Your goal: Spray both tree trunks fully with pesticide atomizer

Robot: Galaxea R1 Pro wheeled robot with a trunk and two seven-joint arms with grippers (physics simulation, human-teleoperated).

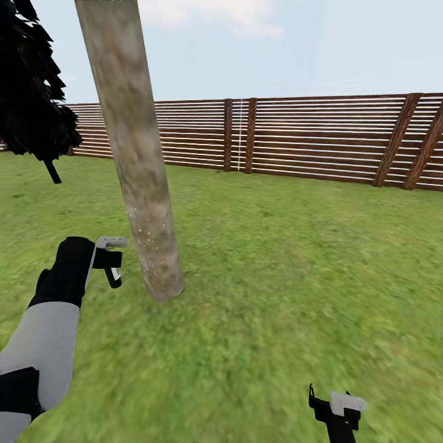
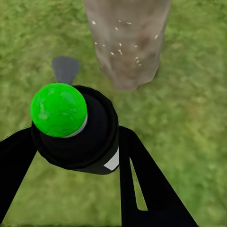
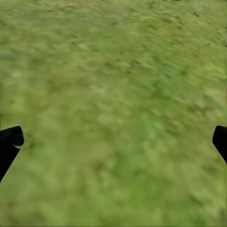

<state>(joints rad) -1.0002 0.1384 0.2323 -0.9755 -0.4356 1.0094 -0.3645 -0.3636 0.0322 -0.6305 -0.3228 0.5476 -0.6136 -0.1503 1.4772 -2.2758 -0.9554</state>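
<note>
Spraying step in hand: the left gripper [image 1: 114, 261] had its jaws closed on the pesticide atomizer [image 2: 75, 127], held just left of the near tree trunk [image 1: 138, 166], whose lower part carried pale specks, probably spray, though the render was too coarse to be sure. The right gripper [image 1: 338, 409] hung low at near right over the grass [image 3: 118, 94], jaws wide apart and empty. Judged next: work the nozzle up the bare trunk, then cross to the far-left tree [image 1: 31, 86].
</note>
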